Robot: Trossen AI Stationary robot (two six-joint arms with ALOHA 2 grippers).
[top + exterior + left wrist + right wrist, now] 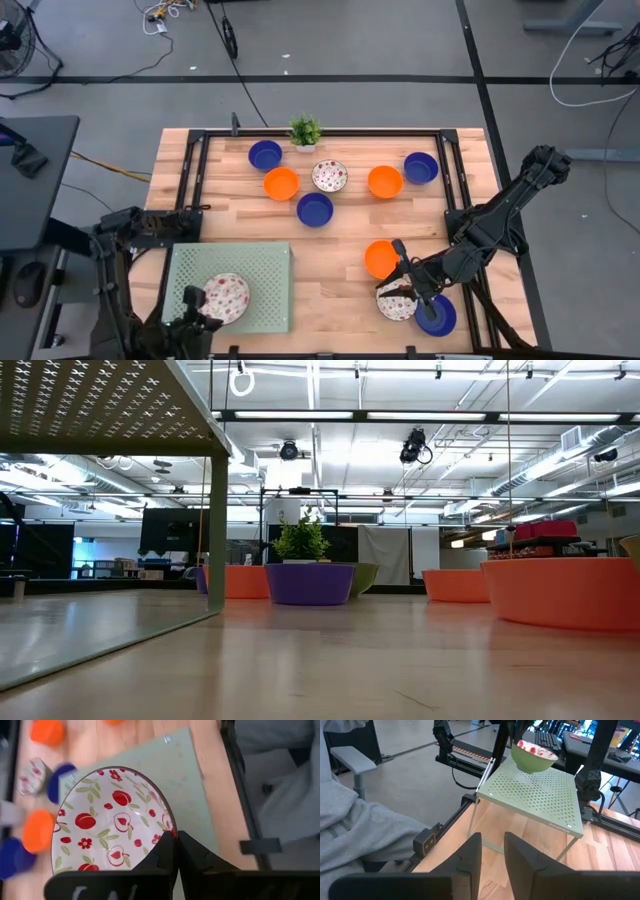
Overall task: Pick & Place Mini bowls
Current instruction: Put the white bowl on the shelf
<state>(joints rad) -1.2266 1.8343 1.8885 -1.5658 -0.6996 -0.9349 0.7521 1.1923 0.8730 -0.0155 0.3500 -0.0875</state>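
Observation:
My left gripper (200,305) is shut on a mini bowl (228,298), white inside with red fruit and flowers. It holds the bowl over the pale green perforated tray (260,262) at the table's near left. In the right wrist view this bowl (534,756) shows a green outside and hangs a little above the tray top (535,795). My right gripper (492,855) hovers open at the near right (402,280), with nothing between its fingers. Under and beside it sit an orange bowl (379,258), a patterned bowl (396,305) and a blue bowl (438,316). My left gripper pinches the bowl's rim (171,831) between its two fingers, one finger inside the bowl and one outside. The fingers come slanting down from the table's near left. The bowl is lifted clear of the tray, its opening up and slightly tilted.
Several more bowls sit on the table's far half: blue (265,154), orange (281,183), patterned (329,176), blue (314,209), orange (385,181), blue (421,167). A small potted plant (305,130) stands at the far edge. The tray stands on thin legs (216,530).

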